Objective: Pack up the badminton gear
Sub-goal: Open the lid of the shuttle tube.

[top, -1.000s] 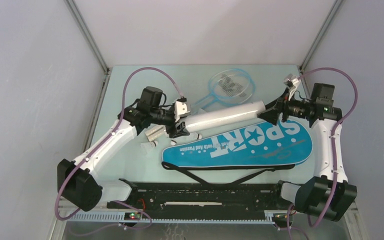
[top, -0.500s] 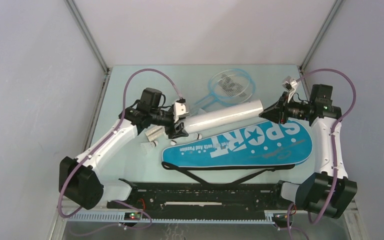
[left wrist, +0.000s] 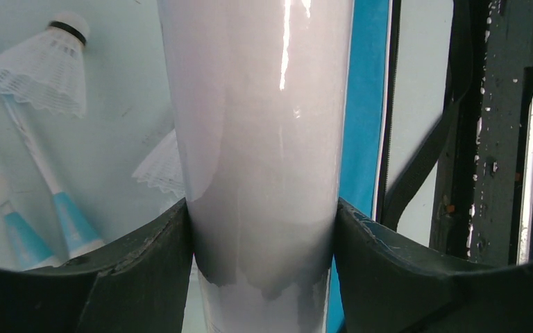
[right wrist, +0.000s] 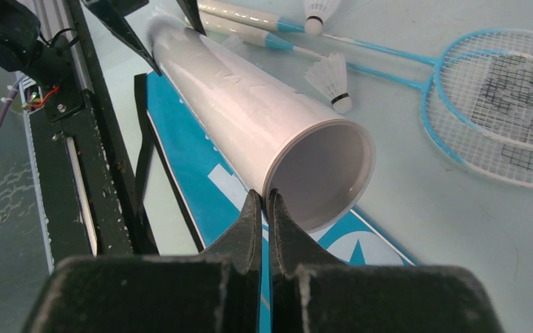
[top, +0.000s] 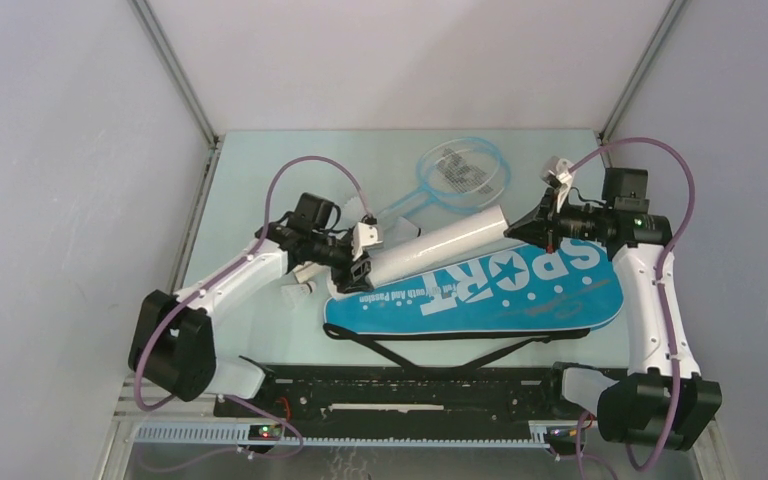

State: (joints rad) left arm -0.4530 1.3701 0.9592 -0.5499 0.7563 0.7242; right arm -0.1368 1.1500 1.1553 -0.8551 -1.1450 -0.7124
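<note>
A long white tube (top: 440,240) lies slantwise above the blue SPORT bag (top: 520,290). My left gripper (top: 365,262) is shut on the tube's left end, and its fingers (left wrist: 146,263) press both sides of the tube (left wrist: 264,139). My right gripper (top: 513,230) is at the open right end, with its jaws (right wrist: 265,196) shut on the rim of the tube (right wrist: 250,104). Two light-blue rackets (top: 465,170) lie behind the tube, their heads (right wrist: 500,104) overlapping. Shuttlecocks (left wrist: 41,66) lie loose on the table beside the racket handles, and one (right wrist: 330,73) rests close to the tube.
The bag's black strap (top: 430,345) loops toward the near edge. A black rail (top: 400,385) runs along the front between the arm bases. Another shuttlecock (top: 300,290) sits left of the bag. Grey walls enclose the table on three sides.
The right gripper went from open to shut on the tube's rim. The right arm and the tube shifted slightly left, and the left arm dropped nearer the bag.
</note>
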